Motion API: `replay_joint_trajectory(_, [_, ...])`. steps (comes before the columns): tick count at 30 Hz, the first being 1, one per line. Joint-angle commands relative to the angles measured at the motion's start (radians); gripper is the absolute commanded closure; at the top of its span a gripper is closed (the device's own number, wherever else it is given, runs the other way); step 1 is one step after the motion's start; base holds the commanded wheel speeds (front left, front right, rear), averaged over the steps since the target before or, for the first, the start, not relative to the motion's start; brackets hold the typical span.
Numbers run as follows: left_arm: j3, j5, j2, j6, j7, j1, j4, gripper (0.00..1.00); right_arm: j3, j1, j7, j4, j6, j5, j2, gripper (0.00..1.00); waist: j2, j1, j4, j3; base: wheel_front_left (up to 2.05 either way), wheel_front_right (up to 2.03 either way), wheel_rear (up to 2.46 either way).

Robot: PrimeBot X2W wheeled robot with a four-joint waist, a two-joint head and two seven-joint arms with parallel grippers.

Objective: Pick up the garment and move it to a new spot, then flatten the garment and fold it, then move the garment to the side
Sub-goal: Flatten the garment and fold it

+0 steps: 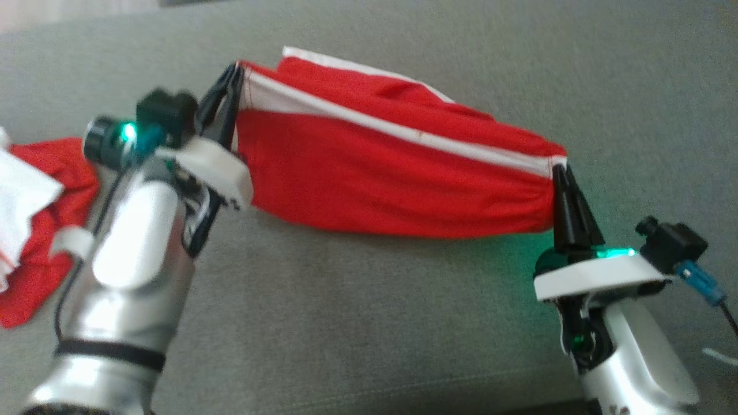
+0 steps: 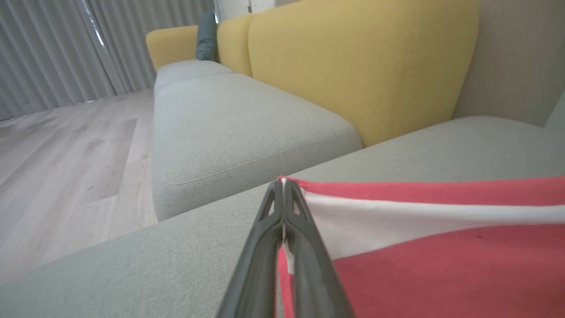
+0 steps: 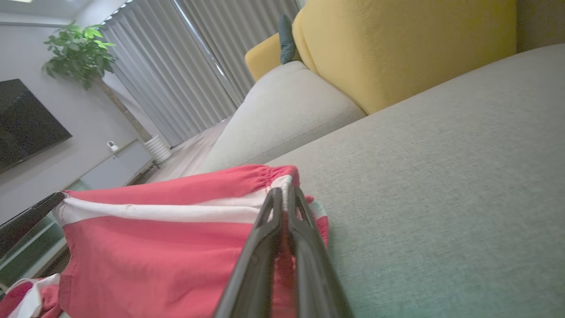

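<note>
Grey sofa seat (image 1: 369, 323), with a red garment (image 1: 392, 173) held stretched above it.
The garment, with a white stripe along its upper edge, hangs spread between both arms. The left gripper (image 1: 233, 75) is pinched tight on one end of that edge and the right gripper (image 1: 559, 173) is clamped on the other. Another red and white cloth (image 1: 46, 196) lies crumpled at the left, and a yellow backrest (image 2: 353, 66) stands beyond.

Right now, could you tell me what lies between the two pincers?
The red garment hangs stretched between the left pincer and right pincer, each shut on one end; the head view shows it.
</note>
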Motion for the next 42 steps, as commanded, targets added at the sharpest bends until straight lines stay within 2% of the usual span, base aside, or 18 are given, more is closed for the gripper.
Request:
replay_joint_trajectory(1, [-0.005, -0.022, 0.046, -0.005, 0.008, -0.094, 0.015, 1.00, 0.004, -0.049, -0.011, -0.019, 0.007, -0.015, 0.012, 1.00, 0.0000, 0.0001, -0.061, 0.079, 0.00, 0.00, 0.00])
replay_joint_trajectory(4, [-0.101, -0.085, 0.076, -0.005, 0.017, -0.190, 0.069, 1.00, -0.014, -0.093, -0.011, -0.013, 0.007, -0.015, 0.020, 1.00, 0.0000, 0.0001, -0.085, 0.123, 0.00, 0.00, 0.00])
replay_joint_trajectory(11, [-0.278, -0.214, 0.156, -0.006, 0.027, -0.373, 0.160, 1.00, 0.020, -0.165, -0.011, -0.035, 0.007, 0.055, 0.021, 1.00, 0.0000, 0.0001, -0.128, 0.195, 0.00, 0.00, 0.00])
replay_joint_trajectory(20, [-0.335, -0.246, 0.198, -0.006, 0.022, -0.509, 0.330, 1.00, 0.061, -0.212, -0.011, -0.027, 0.007, 0.065, 0.021, 1.00, 0.0000, 0.0001, -0.167, 0.244, 0.00, 0.00, 0.00])
replay_joint_trajectory(25, [-0.342, -0.236, 0.202, -0.003, 0.013, -0.542, 0.395, 1.00, 0.085, -0.231, -0.011, -0.019, 0.007, 0.066, 0.021, 1.00, 0.0000, 0.0001, -0.171, 0.255, 0.00, 0.00, 0.00])
replay_joint_trajectory(34, [-0.383, -0.232, 0.173, -0.005, 0.004, -0.565, 0.481, 1.00, 0.112, -0.271, -0.011, 0.026, 0.007, -0.001, 0.021, 1.00, 0.0000, 0.0001, -0.140, 0.264, 0.00, 0.00, 0.00])
replay_joint_trajectory(42, [-0.408, -0.300, 0.120, -0.006, -0.009, -0.554, 0.426, 1.00, 0.091, -0.312, -0.011, 0.090, 0.007, -0.016, 0.021, 1.00, 0.0000, 0.0001, -0.113, 0.264, 0.00, 0.00, 0.00])
